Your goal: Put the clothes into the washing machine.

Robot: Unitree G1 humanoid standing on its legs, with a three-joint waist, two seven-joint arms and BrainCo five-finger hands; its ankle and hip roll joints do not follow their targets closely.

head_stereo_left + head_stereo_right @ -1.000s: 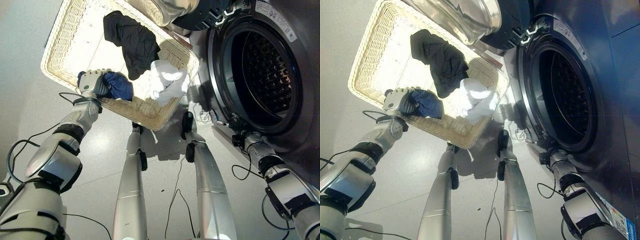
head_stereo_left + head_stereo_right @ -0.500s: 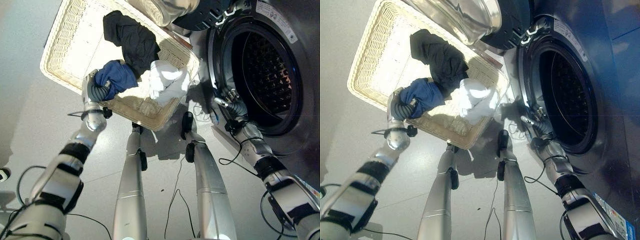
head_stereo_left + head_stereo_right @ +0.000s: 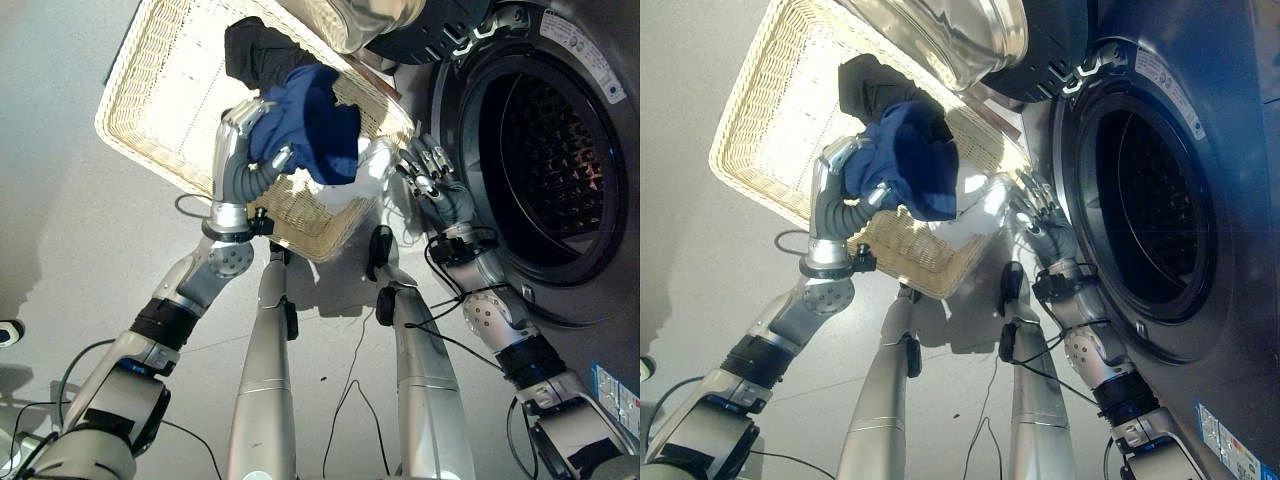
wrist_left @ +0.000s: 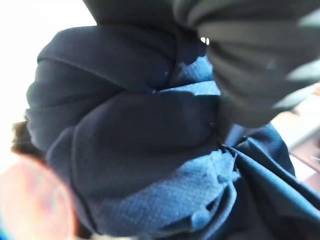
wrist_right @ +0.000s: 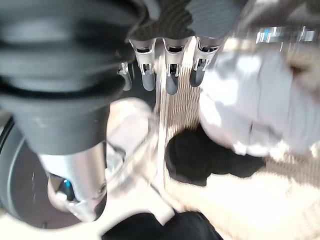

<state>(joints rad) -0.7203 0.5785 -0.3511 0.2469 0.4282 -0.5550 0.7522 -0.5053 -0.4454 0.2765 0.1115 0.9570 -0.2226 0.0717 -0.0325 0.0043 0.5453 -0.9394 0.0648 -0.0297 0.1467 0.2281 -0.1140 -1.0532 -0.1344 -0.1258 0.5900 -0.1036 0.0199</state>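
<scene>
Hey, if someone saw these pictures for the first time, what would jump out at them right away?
First, the blue garment bunched in the left hand, lifted above the wicker basket. Next, the washing machine at the right, its door open and dark drum exposed, with the right hand open-fingered between basket and drum. A black garment and a white garment remain in the basket.

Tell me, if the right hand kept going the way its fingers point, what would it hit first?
Probably the white cloth draped at the near corner of the wicker basket. The right hand, fingers straight, points up toward it, though depth is hard to judge.
</scene>
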